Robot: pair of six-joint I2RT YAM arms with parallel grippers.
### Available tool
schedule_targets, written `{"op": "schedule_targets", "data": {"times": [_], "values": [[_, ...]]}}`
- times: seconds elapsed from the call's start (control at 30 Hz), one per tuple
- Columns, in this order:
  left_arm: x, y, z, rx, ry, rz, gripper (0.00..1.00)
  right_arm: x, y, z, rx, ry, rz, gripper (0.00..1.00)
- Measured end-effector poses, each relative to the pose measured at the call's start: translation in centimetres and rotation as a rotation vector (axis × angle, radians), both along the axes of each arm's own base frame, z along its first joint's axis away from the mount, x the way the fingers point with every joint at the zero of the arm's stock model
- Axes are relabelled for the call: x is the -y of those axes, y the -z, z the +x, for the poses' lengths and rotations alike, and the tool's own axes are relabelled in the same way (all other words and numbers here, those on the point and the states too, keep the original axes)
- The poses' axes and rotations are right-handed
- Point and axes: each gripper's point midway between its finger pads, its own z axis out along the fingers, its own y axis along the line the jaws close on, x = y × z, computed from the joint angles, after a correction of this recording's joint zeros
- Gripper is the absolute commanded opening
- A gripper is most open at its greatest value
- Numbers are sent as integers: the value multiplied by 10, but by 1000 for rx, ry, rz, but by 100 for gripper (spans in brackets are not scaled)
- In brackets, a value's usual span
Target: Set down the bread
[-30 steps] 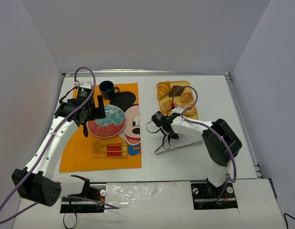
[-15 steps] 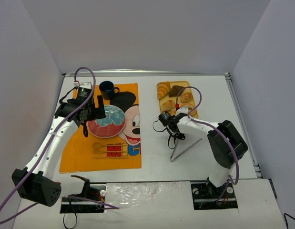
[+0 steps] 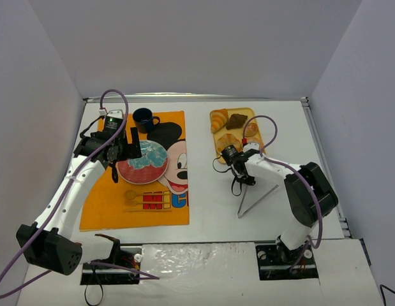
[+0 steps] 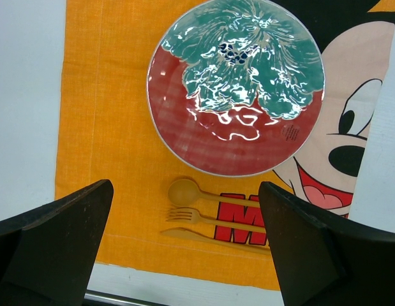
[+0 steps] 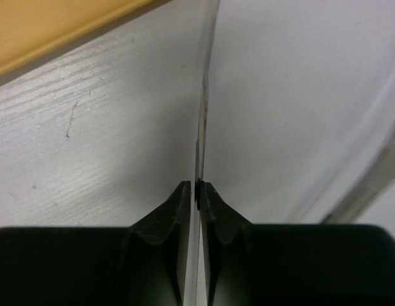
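My right jaws were pinched almost flat on one thin blade of the tongs [image 5: 200, 127]. The other blade splayed off to the side, and the bend pointed back toward my base. The bread [image 3: 218, 119] lay untouched at the far-left corner of the tray [image 3: 247, 112].

Holding a single blade, I judged I could not squeeze the tongs shut. So narrow a grip might also let them twist or slip onto the tabletop [image 3: 210, 210]. A skewed blade could nudge the bread off the tray rather than lift it.

A golden pastry [image 3: 228, 141] sat between my right jaws and the bread. The chocolate pastry [image 3: 236, 120] lay just beside the bread, with a doughnut [image 3: 250, 129] beyond it. Any of them could be knocked, and my cable [image 3: 264, 121] looped above the tray.

My left jaws stood wide apart, holding nothing, above the plate [image 4: 184, 127] on the mat [image 4: 101, 95]. Wooden cutlery [image 4: 210, 217] lay near the plate, and a cup [image 3: 144, 118] stood behind it.
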Motion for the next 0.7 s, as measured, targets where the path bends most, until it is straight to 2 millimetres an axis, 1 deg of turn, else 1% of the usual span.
{"op": "schedule_targets", "data": {"times": [0.1,0.27,0.33,0.47,0.6,0.7], "values": [[0,2,1,-6,0,1,97,-1,-8,1,19,-2,18,41],[1,3,3,-5,0,0,97,-1,-23,0,47,-3,37,55],[1,3,4,-3,1,-2,97,0,-27,-2,45,1,35,64],[2,2,5,1,2,-5,97,-2,-35,-5,59,36,53,65],[3,2,5,2,4,-6,97,-3,-51,-10,111,118,111,71],[4,2,6,5,7,-12,97,-4,-61,-13,161,204,176,73]]}}
